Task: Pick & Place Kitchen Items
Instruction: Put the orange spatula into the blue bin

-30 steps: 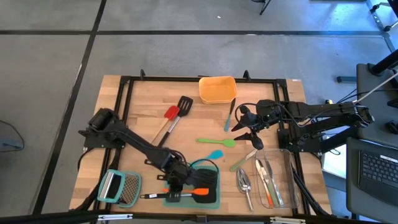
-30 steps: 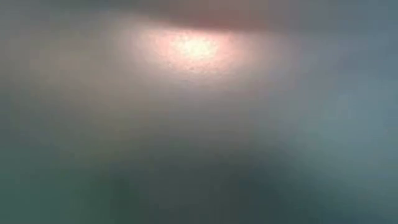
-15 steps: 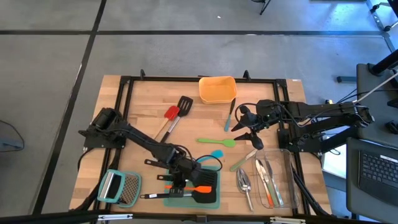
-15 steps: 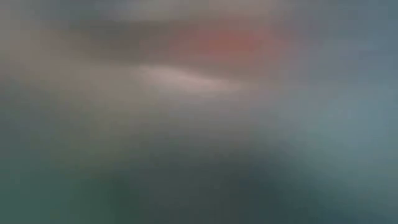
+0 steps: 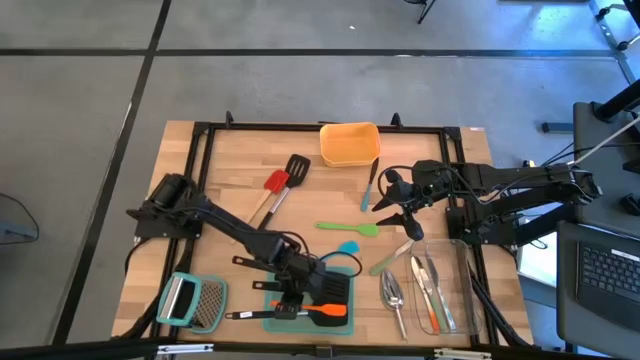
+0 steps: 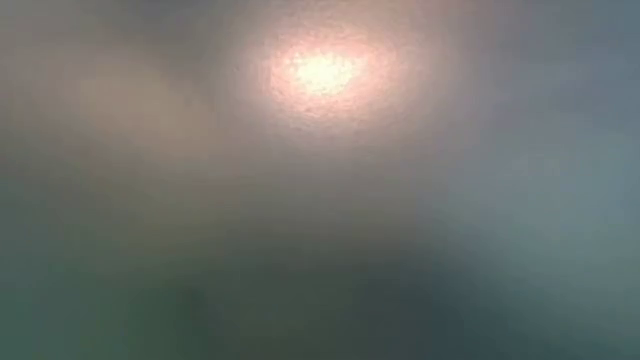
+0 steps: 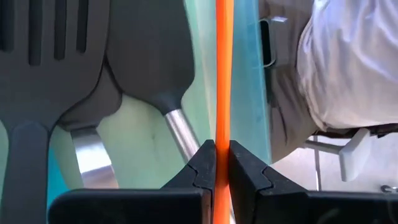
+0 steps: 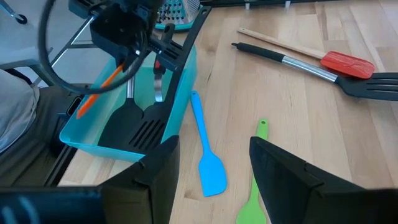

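My left gripper (image 5: 297, 293) is over the teal tray (image 5: 349, 300) at the table's near edge. It is shut on an orange utensil (image 5: 330, 311), which the left wrist view (image 7: 222, 74) shows as a thin orange strip. Black turners (image 5: 335, 287) lie in the tray. My right gripper (image 5: 400, 215) is open and empty above the table's right half. A green spatula (image 5: 350, 228) and a blue spatula (image 5: 347, 247) lie flat on the wood nearby. The low view shows only blur. My left gripper pinches the orange utensil's slim orange part (image 7: 222, 134) between its two fingers (image 7: 202, 165), which come at it from above. In the right wrist view the utensil (image 8: 99, 90) slants down from the gripper (image 8: 127, 46) toward the tray's near wall. I cannot tell whether its lower end rests there.
A red spatula (image 5: 275, 185) and a black turner (image 5: 292, 168) lie at the far left of centre. An orange container (image 5: 349, 143) stands at the far edge. A clear container (image 5: 445, 285) with cutlery, a silver scoop (image 5: 393, 292) and a grater (image 5: 195, 300) lie near the front.
My left gripper has gone a little toward the table's right edge above the teal tray. It stays shut on the orange utensil, whose orange end has gone the same way.
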Tool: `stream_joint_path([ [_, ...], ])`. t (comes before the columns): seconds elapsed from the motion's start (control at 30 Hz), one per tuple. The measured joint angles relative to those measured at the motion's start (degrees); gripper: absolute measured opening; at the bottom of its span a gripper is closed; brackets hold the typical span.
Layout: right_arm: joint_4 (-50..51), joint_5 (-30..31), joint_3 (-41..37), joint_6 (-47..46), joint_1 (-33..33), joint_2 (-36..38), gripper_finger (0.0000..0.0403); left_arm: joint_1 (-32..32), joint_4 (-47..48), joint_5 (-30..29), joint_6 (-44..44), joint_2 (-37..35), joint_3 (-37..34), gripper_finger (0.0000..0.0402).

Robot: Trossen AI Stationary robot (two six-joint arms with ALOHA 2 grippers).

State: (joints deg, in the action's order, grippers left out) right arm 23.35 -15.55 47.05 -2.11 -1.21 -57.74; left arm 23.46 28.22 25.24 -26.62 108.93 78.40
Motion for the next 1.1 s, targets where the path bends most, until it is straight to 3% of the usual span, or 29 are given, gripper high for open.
stream_joint_path([
  [0.77,0.0,0.0,0.0,-0.02,0.0,0.0,0.0197,-0.35,-0.02,-0.64,0.51,2.92,-0.05,0.0014],
  [1.1,-0.46,0.0,0.0,0.65,-0.01,0.0,0.0197,-1.01,-4.64,-1.29,0.4,2.77,-3.11,0.0014],
])
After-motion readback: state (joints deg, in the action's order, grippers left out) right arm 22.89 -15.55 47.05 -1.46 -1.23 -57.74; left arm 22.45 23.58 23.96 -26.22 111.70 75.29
